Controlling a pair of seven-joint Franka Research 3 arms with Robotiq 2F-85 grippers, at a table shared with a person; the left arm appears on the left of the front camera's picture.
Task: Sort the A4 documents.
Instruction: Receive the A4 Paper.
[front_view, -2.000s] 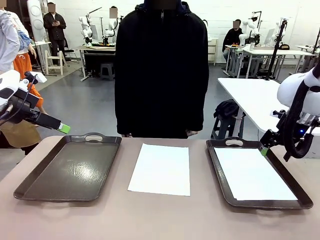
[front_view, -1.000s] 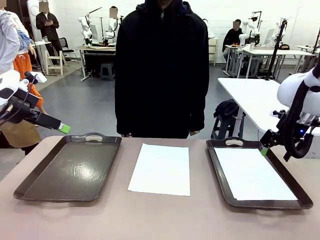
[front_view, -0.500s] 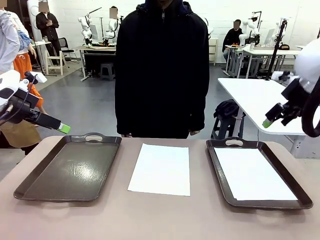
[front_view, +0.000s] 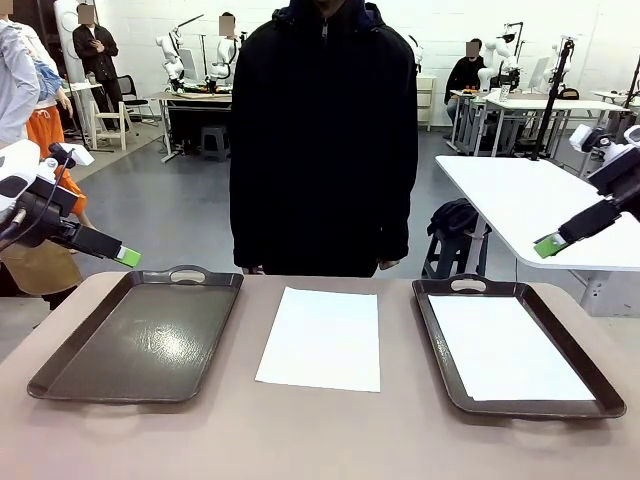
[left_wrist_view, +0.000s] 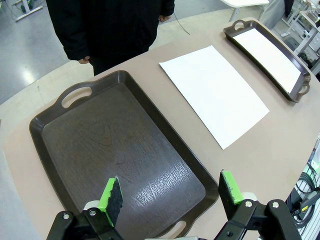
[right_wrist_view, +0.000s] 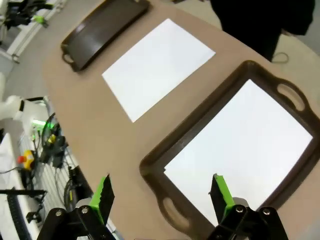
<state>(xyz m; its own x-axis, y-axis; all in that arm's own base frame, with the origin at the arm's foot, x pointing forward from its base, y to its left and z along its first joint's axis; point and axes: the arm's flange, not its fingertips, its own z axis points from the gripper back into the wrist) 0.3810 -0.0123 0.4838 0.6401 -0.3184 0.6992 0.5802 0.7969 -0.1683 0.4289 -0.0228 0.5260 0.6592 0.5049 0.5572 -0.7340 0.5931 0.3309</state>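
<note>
A4 sheet (front_view: 322, 338) between left tray (front_view: 140, 345) and right tray (front_view: 438, 340) — person (front_view: 323, 140) beyond

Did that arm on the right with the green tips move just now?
Yes. The right gripper has lifted up and to the right, off the far rim of the right tray.
</note>
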